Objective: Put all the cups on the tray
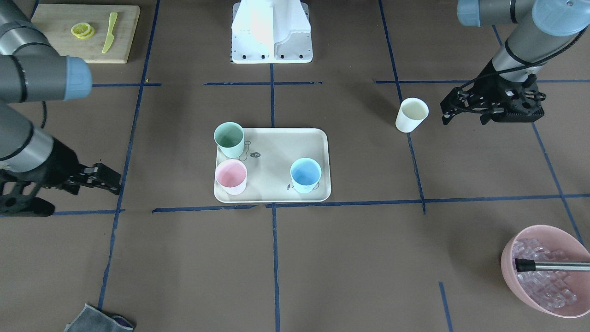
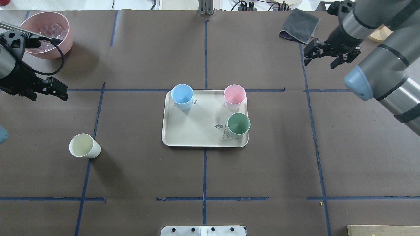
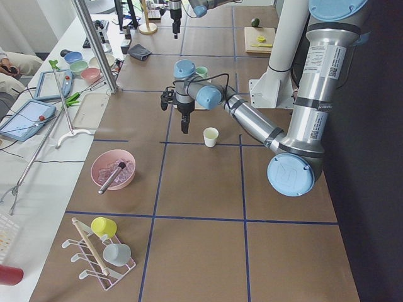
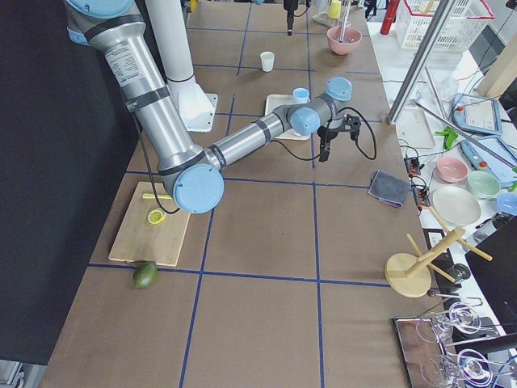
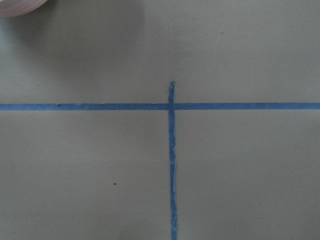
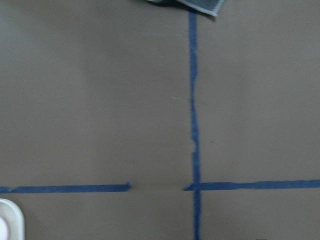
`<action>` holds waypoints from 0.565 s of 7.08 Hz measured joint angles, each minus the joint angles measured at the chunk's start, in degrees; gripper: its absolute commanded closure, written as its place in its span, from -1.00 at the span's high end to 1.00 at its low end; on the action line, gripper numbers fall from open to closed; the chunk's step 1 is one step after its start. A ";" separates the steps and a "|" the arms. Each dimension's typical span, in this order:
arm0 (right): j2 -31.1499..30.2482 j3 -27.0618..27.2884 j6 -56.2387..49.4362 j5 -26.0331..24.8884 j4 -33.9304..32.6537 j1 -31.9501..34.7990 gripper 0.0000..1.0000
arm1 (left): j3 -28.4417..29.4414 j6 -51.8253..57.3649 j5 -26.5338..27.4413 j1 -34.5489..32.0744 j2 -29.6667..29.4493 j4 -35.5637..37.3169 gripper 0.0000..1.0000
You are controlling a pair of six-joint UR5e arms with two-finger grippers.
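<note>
Cream-white cup (image 2: 84,146) is not yet on the tray (image 2: 197,132). It stands upright on the desk (image 2: 131,170), apart from the left gripper (image 2: 62,91), on the side toward the robot's base and slightly to its right. This gripper is released and carries nothing. I judge the cup light, stiff and empty, with a matte wall that should not slip much. Because it narrows downward, a hold across the wall just under the rim seems safest; a careless push could tip it. To the right of this gripper, the tray holds the blue cup (image 2: 182,96), the pink cup (image 2: 234,96) and the green cup (image 2: 238,124). Further right, the right gripper (image 2: 320,60) is also released and empty.
</note>
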 measured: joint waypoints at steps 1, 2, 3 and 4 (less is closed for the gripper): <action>-5.32 1.04 -9.66 0.47 0.09 3.25 1.00 | -0.92 -0.34 0.19 0.39 3.28 -3.00 0.99; -10.72 2.26 -18.48 0.64 0.33 6.26 1.00 | -1.29 -1.77 0.28 1.21 5.74 -6.32 0.99; -15.44 3.49 -25.38 0.62 0.62 8.80 1.00 | -1.42 -5.24 1.42 3.51 7.14 -8.88 0.99; -18.26 4.47 -28.86 0.49 0.75 10.12 1.00 | -1.43 -9.74 4.37 7.34 7.76 -10.70 0.99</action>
